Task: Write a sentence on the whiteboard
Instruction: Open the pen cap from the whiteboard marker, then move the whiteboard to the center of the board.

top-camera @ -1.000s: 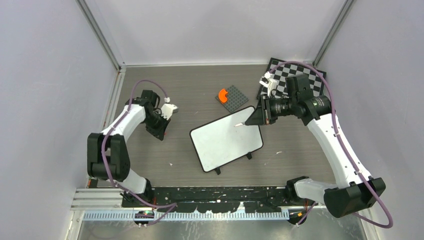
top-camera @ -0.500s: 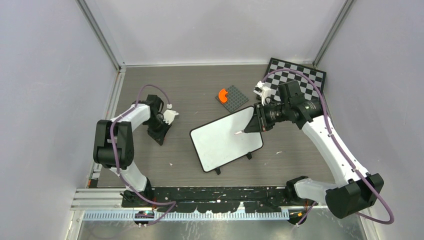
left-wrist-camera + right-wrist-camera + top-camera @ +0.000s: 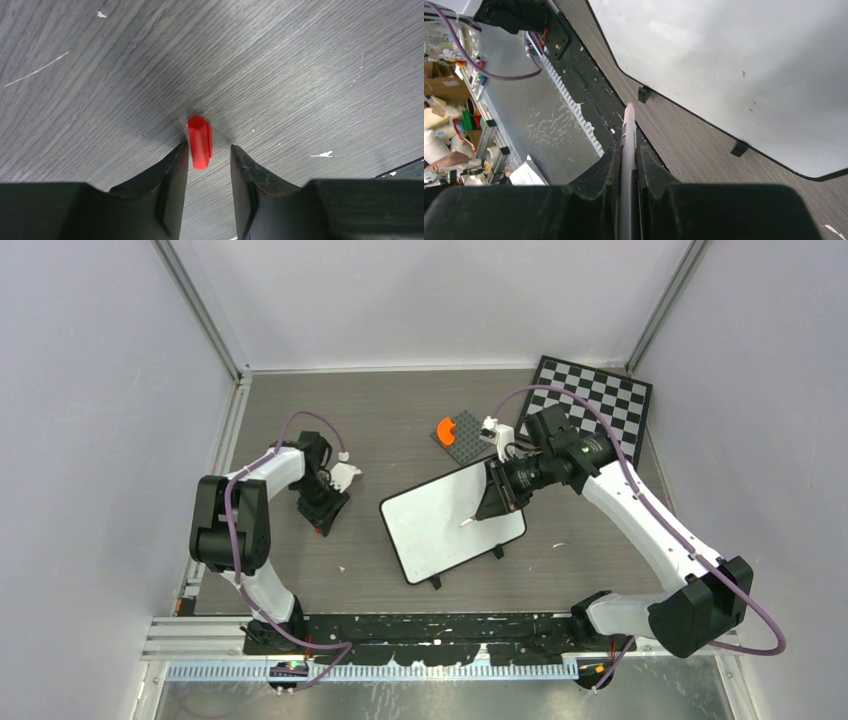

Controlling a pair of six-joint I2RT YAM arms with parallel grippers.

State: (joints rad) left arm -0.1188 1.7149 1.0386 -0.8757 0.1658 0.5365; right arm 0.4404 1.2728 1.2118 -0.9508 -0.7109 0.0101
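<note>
The whiteboard [image 3: 440, 530] lies tilted in the middle of the table, and its face is blank; no red sentence shows. It also fills the upper right of the right wrist view [image 3: 744, 65]. My right gripper [image 3: 492, 502] is shut on a grey marker [image 3: 628, 125] and holds it over the board, with the tip [image 3: 464, 523] near the board's middle. My left gripper [image 3: 325, 508] is down at the table to the left of the board, jaws apart. A red marker cap [image 3: 199, 142] lies on the table between its fingertips [image 3: 209, 150], close against the left finger.
A black-and-white chessboard [image 3: 605, 400] lies at the back right. A grey studded plate [image 3: 468, 437] with an orange piece [image 3: 444, 429] sits behind the whiteboard. The black rail [image 3: 440, 625] with the arm bases runs along the near edge.
My right gripper has carried the marker left and nearer, from the board's far right corner to over its middle. My left arm has lowered toward the table.
</note>
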